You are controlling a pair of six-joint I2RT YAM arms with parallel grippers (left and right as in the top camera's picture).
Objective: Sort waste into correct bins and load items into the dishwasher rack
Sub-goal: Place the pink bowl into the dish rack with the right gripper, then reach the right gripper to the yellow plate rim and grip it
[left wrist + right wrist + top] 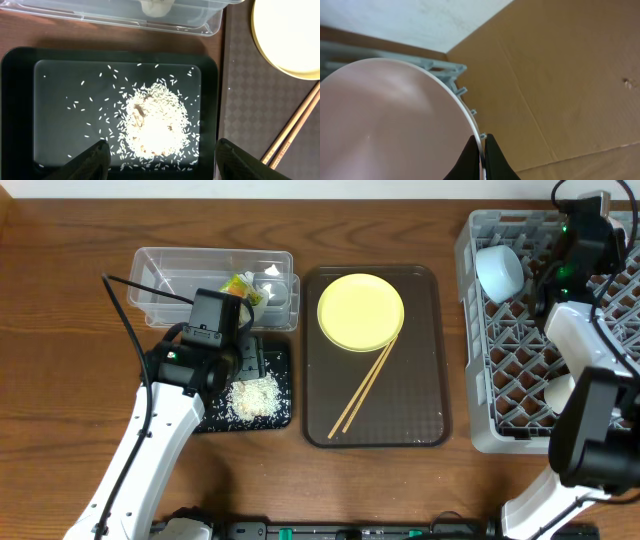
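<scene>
Pinkish bowl (390, 125) pinched by its rim in my right gripper (481, 144), over the dishwasher rack (520, 380).

From overhead the bowl is by the rack's far edge, toward the right, and my right gripper's two fingers are clamped on either side of its thin white edge (the wrist view shows little else besides grey lattice and a brown wall). My left gripper (162, 152) is released, fingers spread wide, hovering above the rice (150, 125), which lies heaped and scattered in the black tray (20, 100) on the desk (60, 330). Just beyond that tray, the clear tub (170, 275) holds the green-and-orange wrapper (238, 285) and the paper scrap (268, 280). The yellow plate (360, 310) and the chopsticks (365, 385) rest on the brown tray (420, 410), between the bins and the rack.
</scene>
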